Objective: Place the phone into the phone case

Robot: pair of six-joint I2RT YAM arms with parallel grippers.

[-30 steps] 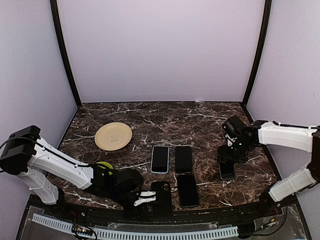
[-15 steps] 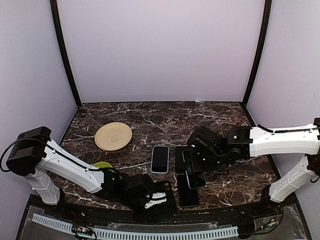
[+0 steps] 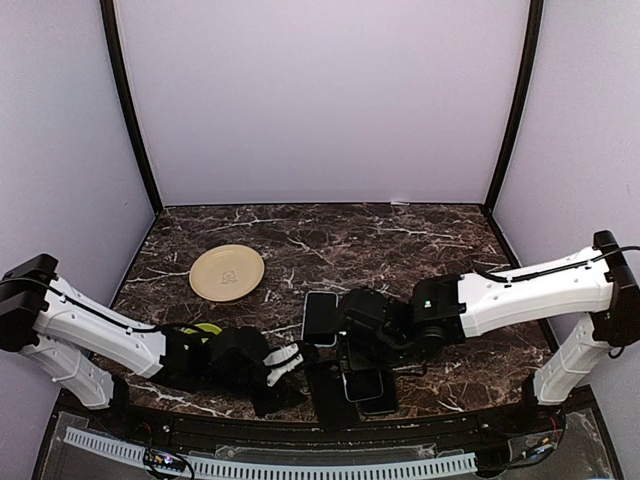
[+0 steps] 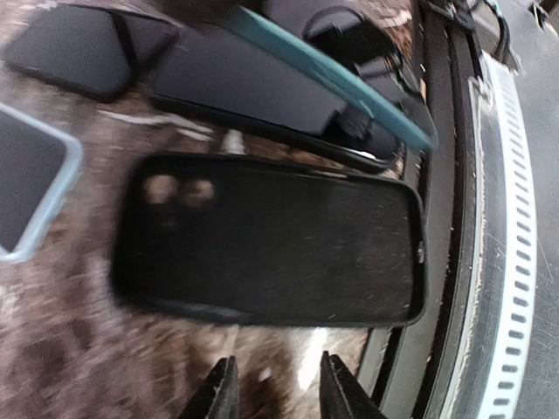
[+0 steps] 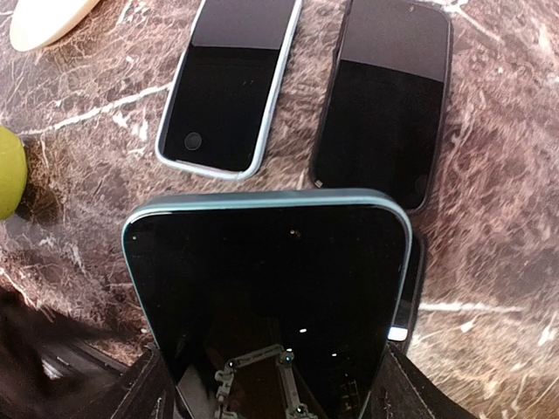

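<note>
Marble table (image 3: 420, 240): right gripper (image 5: 272, 381) clamped the phone (image 5: 266, 288) just three o'clock of the case (image 4: 271, 240), near six o'clock; left gripper (image 4: 272, 393) narrowly parted, apparently empty. A tilted descent could have snagged the rim.

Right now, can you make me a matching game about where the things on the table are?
Things:
1. plate
2. black case
3. teal-edged phone
4. light-blue phone

Places:
A. held in the right fingers
B. lying flat beside a dark phone
C. empty, just ahead of the left fingers
D. pale yellow, left of all the phones

Pairs: 1-D, 2-C, 3-A, 4-B
</note>
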